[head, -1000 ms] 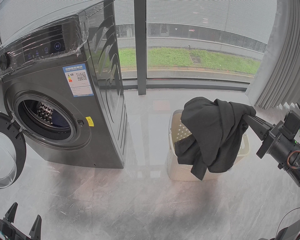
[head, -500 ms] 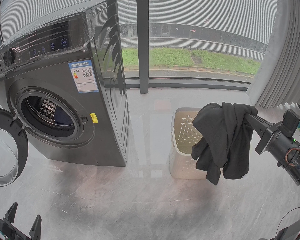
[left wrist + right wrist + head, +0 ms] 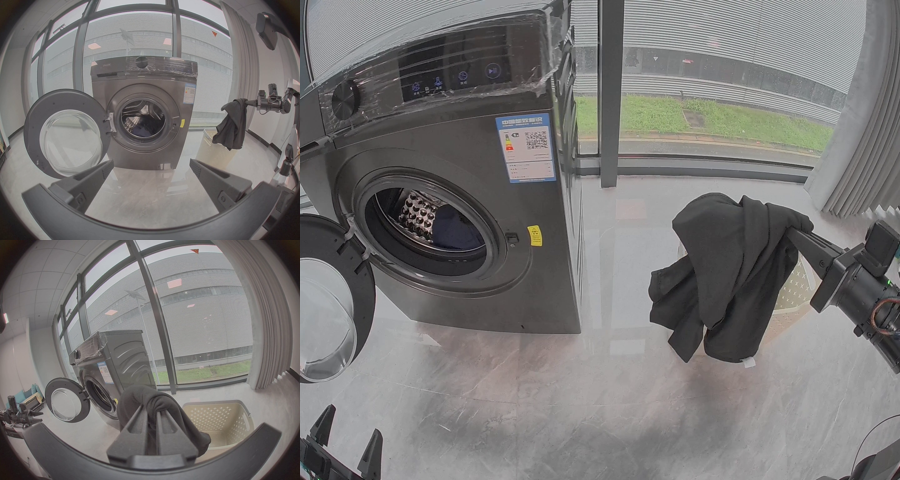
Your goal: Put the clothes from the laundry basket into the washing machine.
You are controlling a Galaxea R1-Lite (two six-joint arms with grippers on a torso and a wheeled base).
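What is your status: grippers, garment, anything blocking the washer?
Right gripper shut on black garment, hanging near laundry basket. Left gripper open, low. Washing machine door open, nothing blocking drum.

You're in a large office-style room staged as a laundry corner. A washing machine (image 3: 425,144), plastic film (image 3: 444,69) still over its panel, stands on a glossy grey tiled floor (image 3: 581,406). Around it are floor-to-ceiling windows (image 3: 706,62), a pleated curtain (image 3: 862,125) and a panelled ceiling (image 3: 37,274).

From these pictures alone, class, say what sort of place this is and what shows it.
Probably a laundry corner of a room: a front-loading washing machine, a laundry basket on the floor, and a dark garment in the right gripper.
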